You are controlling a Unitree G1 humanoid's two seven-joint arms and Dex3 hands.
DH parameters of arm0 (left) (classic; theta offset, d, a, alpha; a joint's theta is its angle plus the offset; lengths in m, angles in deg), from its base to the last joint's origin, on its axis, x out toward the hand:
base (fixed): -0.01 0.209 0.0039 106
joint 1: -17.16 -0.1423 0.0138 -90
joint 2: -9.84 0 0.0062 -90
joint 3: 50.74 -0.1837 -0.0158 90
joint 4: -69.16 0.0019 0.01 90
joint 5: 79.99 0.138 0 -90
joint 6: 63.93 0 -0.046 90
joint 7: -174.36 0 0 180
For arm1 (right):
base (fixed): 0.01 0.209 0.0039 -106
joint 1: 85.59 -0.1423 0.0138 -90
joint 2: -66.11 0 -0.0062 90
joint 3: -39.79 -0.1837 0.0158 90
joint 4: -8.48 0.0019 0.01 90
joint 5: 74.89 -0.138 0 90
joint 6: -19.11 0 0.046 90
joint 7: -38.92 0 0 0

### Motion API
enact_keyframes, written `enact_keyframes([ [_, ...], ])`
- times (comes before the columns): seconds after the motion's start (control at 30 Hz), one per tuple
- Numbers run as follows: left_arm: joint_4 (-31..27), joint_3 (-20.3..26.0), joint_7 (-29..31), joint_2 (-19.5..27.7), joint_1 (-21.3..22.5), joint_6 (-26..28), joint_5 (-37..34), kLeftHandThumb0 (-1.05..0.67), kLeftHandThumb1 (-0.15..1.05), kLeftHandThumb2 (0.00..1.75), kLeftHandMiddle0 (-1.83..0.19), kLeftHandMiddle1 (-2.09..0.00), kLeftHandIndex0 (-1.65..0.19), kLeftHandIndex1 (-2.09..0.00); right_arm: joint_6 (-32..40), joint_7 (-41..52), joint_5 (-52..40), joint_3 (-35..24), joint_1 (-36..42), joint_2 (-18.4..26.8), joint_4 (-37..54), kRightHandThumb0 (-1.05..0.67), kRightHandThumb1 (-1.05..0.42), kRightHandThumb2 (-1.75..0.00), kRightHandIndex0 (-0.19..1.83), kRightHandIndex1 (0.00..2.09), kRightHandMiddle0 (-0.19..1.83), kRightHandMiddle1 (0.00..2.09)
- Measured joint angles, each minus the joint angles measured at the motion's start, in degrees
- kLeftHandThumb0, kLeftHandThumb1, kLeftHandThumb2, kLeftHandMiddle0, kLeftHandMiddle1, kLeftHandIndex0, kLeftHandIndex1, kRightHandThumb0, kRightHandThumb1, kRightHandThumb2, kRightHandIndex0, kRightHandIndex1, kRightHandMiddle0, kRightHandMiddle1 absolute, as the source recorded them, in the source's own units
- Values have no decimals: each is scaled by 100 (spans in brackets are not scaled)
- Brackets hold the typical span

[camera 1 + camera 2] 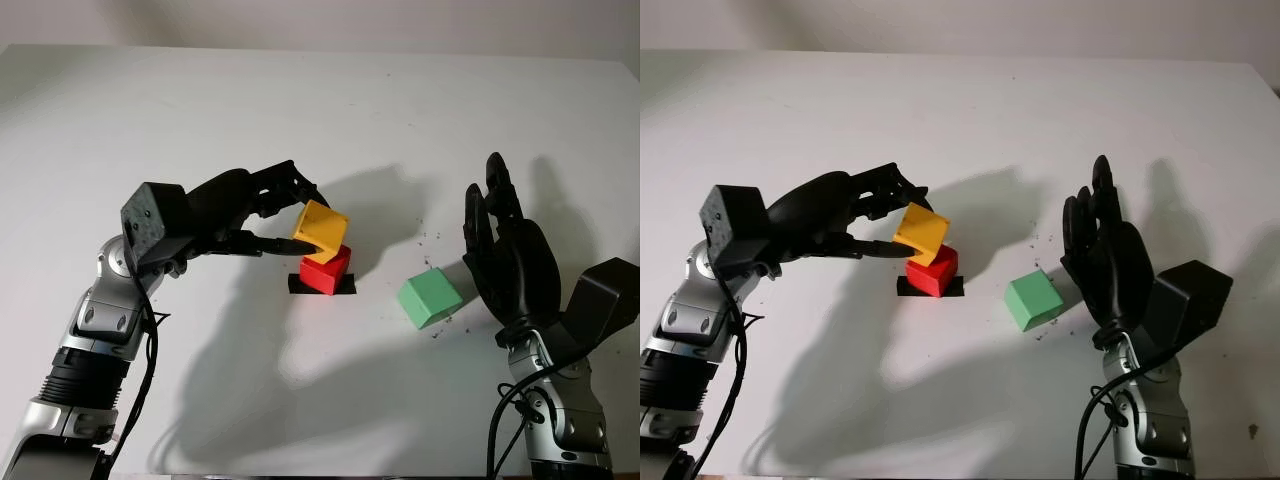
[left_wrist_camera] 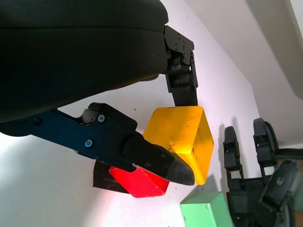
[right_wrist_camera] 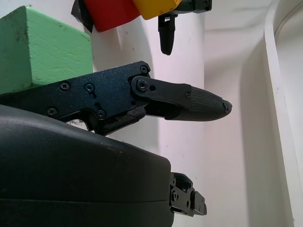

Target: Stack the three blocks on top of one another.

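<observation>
The left hand [image 1: 262,212] grips the yellow block [image 1: 321,231], held tilted on top of the red block [image 1: 325,270], which sits on a black patch [image 1: 348,287] mid-bench. The green block [image 1: 430,298] lies just beside the right hand [image 1: 510,250], open, nearer the bench's [image 1: 300,100] right edge. No lettering is legible.

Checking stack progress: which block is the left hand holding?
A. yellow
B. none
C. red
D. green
A: the left hand grips the tilted yellow block over the red block; the green block sits apart on the table, beside the open right hand.
</observation>
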Motion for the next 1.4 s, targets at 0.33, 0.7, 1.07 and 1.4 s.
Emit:
enact_keyframes([
  [0.33,345,-135,265,-15,182,-170,55,-46,105,10,-5,-3,-30,-157,3,-17,0,-10,0,0,0,-65,-105,-55,-19,0,-19,0],
  [0.7,498,-147,356,-38,260,-367,136,-47,105,12,-3,-5,-30,-154,5,-36,-6,-18,0,0,0,-64,-105,-55,-19,0,-19,0],
  [1.07,356,-163,350,18,259,-232,356,-54,104,6,14,-5,-15,-80,10,-19,-10,-62,0,0,1,-65,-105,-53,-19,0,-19,0],
  [1.4,268,-164,419,71,257,-225,398,-58,94,5,19,-3,-2,-49,10,19,-5,-63,0,0,1,-65,-105,-55,-19,0,-19,0],
])
